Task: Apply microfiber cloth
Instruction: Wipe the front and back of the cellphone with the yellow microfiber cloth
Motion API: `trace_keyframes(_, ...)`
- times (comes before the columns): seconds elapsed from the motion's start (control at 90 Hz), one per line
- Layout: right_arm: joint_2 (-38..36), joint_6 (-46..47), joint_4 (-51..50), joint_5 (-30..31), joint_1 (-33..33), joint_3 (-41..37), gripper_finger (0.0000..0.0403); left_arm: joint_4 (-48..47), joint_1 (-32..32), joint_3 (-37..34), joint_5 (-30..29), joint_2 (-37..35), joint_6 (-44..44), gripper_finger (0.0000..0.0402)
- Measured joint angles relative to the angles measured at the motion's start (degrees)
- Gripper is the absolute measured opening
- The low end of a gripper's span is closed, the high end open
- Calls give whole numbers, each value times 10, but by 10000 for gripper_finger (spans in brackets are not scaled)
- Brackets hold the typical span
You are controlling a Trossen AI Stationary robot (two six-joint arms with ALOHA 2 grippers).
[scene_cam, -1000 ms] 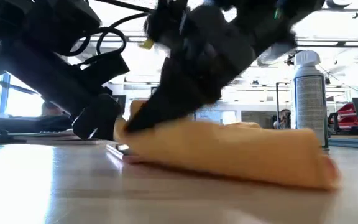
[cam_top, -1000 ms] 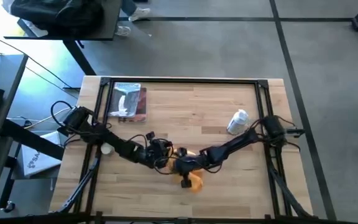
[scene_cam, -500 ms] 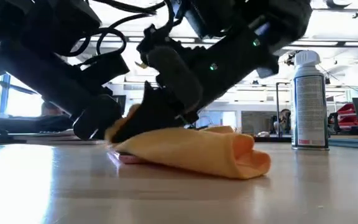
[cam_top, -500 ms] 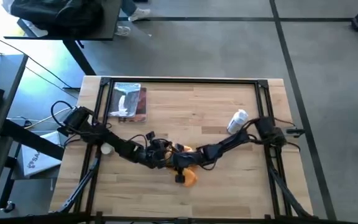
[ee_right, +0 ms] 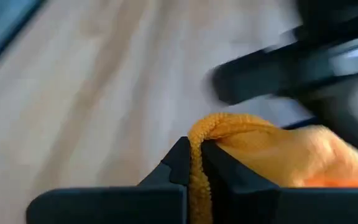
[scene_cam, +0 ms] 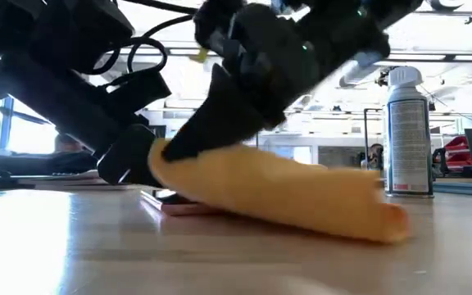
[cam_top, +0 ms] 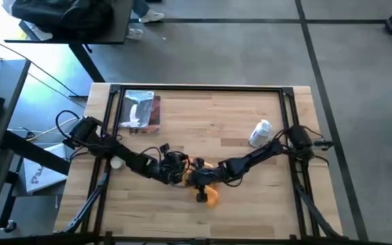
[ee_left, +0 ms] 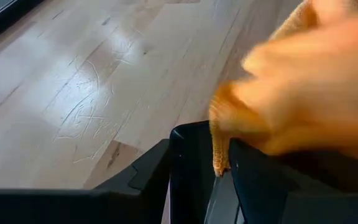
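high: overhead | low: table-level | wrists: close (cloth (scene_cam: pixel 285 197) shared)

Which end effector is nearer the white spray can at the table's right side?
Right. The right end effector sits mid-table clamping the soft orange-yellow microfiber cloth, left of the white spray can; the left end effector lies farther left still.

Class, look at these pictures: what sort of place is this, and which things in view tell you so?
Probably a robotics lab or workshop: a framed wooden table on a bare grey concrete floor, two dark robot arms meeting over an orange-yellow microfiber cloth, and ceiling strip lights with more workstations behind the white spray can.
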Motion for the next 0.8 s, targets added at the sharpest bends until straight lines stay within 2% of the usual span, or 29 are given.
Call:
trace_keyframes(0.111,12,0,6,-7,-15,0,0,1,0,0,0,0,2,145)
trace_keyframes(0.311,51,-9,63,-77,-6,0,0,1,0,0,0,0,3,145)
trace_keyframes(0.478,51,11,39,-113,2,2,0,-1,0,0,1,0,3,145)
trace_keyframes(0.656,10,-1,-3,-196,6,-1,0,-1,-1,0,2,-8,29,145)
trace_keyframes(0.711,-23,-15,-28,-190,5,-1,0,-2,-1,0,5,-18,42,145)
trace_keyframes(0.8,-78,-50,-91,-149,1,0,0,-16,-1,-3,6,-49,76,145)
